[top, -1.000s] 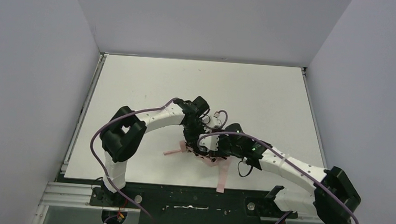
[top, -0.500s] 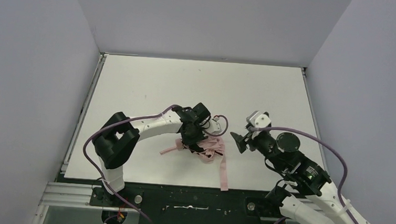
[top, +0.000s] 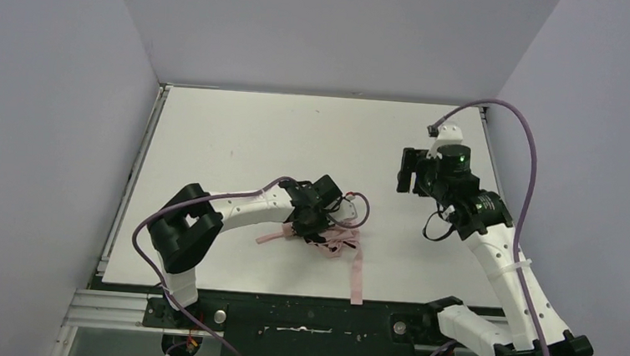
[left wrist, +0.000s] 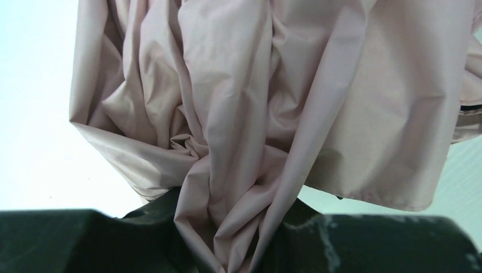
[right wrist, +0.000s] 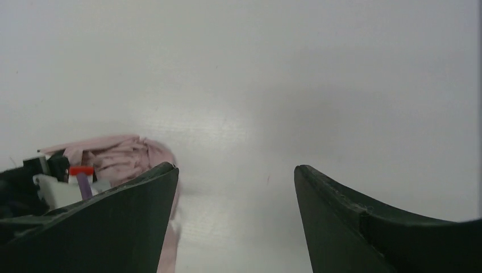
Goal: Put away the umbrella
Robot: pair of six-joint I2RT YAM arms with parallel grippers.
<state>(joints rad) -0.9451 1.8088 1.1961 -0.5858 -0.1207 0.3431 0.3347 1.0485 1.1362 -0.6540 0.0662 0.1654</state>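
Note:
The umbrella (top: 342, 240) lies collapsed as a crumpled pale pink bundle on the white table (top: 239, 139), near the front middle. Its pink strap (top: 357, 277) trails toward the front edge. My left gripper (top: 312, 226) is down on the bundle. In the left wrist view the pink fabric (left wrist: 227, 102) fills the frame, and a fold is pinched between my dark fingers (left wrist: 68, 239) at the gripper (left wrist: 239, 242). My right gripper (top: 408, 172) hangs raised at the back right, well apart from the umbrella. Its jaws stand wide open and hold nothing (right wrist: 234, 166), with the umbrella (right wrist: 113, 153) at the left.
Grey walls close in the table on the left, back and right. A metal rail (top: 310, 324) with both arm bases runs along the front edge. A purple cable (top: 529, 185) loops off the right arm.
My right arm has pulled away from the umbrella, risen and swung to the back right, opening its jaws on the way. The left gripper stays on the fabric.

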